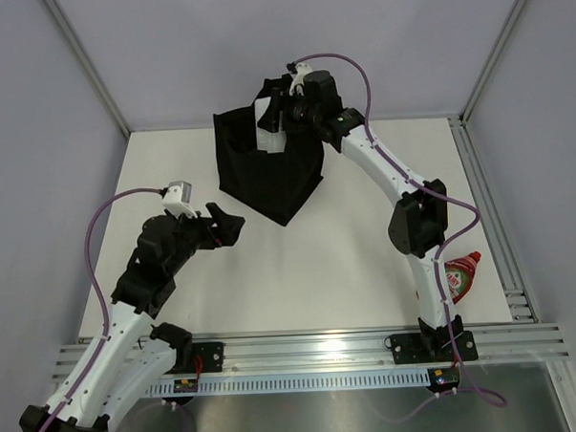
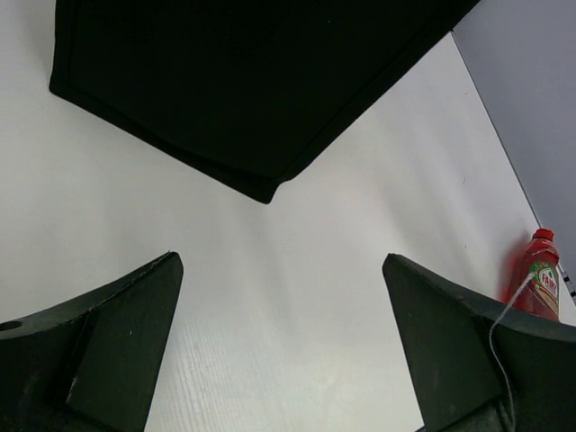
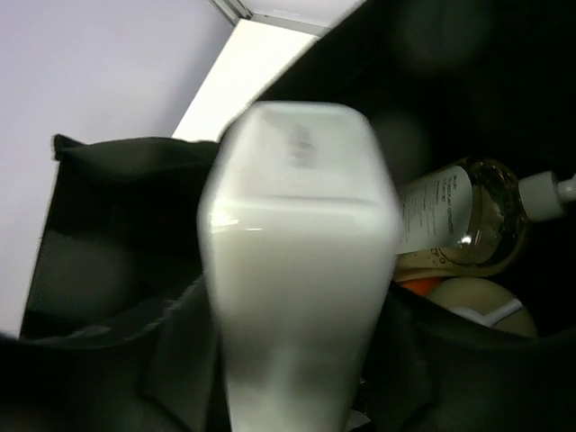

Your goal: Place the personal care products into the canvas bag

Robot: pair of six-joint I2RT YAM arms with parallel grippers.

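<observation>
The bag (image 1: 270, 174) stood open at the back of the table (image 1: 367, 270). The right gripper (image 1: 284, 116) was letting go of the white bottle (image 1: 270, 133) over its mouth, likely to drop it in. The left gripper (image 2: 281, 270) hung empty, fingers apart. Only the right wrist view showed the amber bottle (image 3: 459, 216) inside. The red bottle (image 1: 461, 275) lay outside.

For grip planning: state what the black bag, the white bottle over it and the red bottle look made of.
The black bag: matte fabric; its walls sag and fold. The white bottle: probably plastic, milky and semi-glossy with soft highlights, though blurred. The red bottle: likely tinted see-through plastic, glossy, its body glowing red in the light.
</observation>
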